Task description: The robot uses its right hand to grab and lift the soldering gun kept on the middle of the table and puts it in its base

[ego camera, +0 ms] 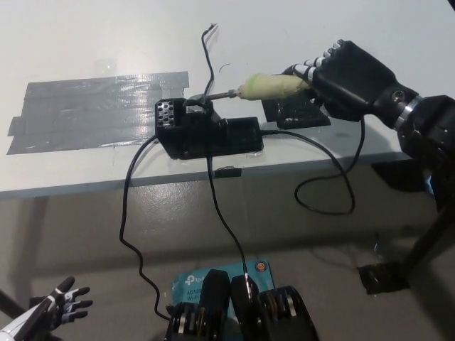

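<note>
While the right hand (348, 71) grips the iron (266, 87) by its pale yellow-green handle, fingers wrapped round the rear end, the tool sits above the table (85, 35), not lying on it; long axis runs roughly left-right across the pic, w/ a slight downward slope toward the tip; metal tip points to pic left, handle end to pic right inside the hand; tip reaches the top of the base (206, 131) near its raised ring-like holder, but can't tell if it's touching or already entering; base is a black box near the table's front edge, w/ a small perforated block at its left end; black pad (295, 112) lies on the table just under the handle & hand, right of the base; grey tape patch (92, 110) covers the table to the left, well apart from the iron; black cable (131, 206) drops from the base's left side over the table edge to the floor; another thin cable (341, 170) loops off the right side below the hand; a third wire runs up from the base toward the table's far side, ending in a frayed tip; left hand (64, 302) rests low at pic bottom left, well below the table, fingers spread, holding nothing.
</note>
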You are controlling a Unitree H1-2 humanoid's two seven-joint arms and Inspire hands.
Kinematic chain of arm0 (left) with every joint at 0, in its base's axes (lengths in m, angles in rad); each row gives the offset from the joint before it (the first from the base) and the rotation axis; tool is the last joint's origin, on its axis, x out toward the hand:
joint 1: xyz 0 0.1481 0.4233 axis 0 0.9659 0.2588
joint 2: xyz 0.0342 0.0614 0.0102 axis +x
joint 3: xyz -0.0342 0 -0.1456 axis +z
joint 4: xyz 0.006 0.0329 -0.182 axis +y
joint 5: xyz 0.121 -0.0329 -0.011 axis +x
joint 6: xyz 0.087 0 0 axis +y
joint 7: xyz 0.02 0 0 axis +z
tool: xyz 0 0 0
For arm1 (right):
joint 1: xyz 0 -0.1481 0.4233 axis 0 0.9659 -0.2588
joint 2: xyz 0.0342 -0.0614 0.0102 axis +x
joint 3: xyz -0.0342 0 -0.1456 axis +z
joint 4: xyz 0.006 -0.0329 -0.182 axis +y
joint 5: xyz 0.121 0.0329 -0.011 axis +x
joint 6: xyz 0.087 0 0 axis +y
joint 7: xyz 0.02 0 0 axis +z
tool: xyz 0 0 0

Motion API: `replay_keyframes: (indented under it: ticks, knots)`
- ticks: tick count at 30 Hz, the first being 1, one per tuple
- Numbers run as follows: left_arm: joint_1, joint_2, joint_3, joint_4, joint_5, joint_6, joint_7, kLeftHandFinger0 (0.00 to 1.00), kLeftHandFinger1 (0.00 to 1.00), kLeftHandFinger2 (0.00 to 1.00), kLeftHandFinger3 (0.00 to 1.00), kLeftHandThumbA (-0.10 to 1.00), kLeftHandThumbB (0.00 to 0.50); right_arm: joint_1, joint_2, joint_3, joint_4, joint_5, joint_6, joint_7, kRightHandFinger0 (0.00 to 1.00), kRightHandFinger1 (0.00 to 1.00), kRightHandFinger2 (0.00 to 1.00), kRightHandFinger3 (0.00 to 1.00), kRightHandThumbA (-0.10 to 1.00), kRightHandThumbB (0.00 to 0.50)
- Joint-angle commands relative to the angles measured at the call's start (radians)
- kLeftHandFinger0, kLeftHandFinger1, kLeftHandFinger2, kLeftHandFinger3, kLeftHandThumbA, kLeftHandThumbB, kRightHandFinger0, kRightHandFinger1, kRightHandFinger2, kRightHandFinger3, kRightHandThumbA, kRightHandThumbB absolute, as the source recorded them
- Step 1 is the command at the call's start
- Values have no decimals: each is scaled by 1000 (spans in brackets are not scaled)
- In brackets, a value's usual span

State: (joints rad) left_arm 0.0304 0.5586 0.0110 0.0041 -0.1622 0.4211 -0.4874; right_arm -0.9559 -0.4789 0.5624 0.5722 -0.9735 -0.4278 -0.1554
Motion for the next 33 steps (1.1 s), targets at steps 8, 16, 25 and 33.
replay_keyframes:
  ticks: [8,16,25,33]
  knots:
    - [-12,25,-3,-29,18,-8,-1,953,1000,1000,1000,1000,358,-65,12,-46,-28,15,67,87,0,31,226,20,-100,12]
    - [-23,24,-3,-20,11,0,-11,989,1000,1000,1000,1000,376,-74,20,-28,-16,-27,70,102,0,0,295,8,-100,0]
    - [-28,28,-4,-36,9,9,-15,1000,1000,1000,1000,1000,341,-68,6,2,-15,-73,54,102,0,0,212,121,-100,3]
    - [-20,22,-1,-48,7,25,-8,994,999,1000,1000,1000,372,-65,15,16,-17,-87,58,100,0,0,265,217,-100,79]
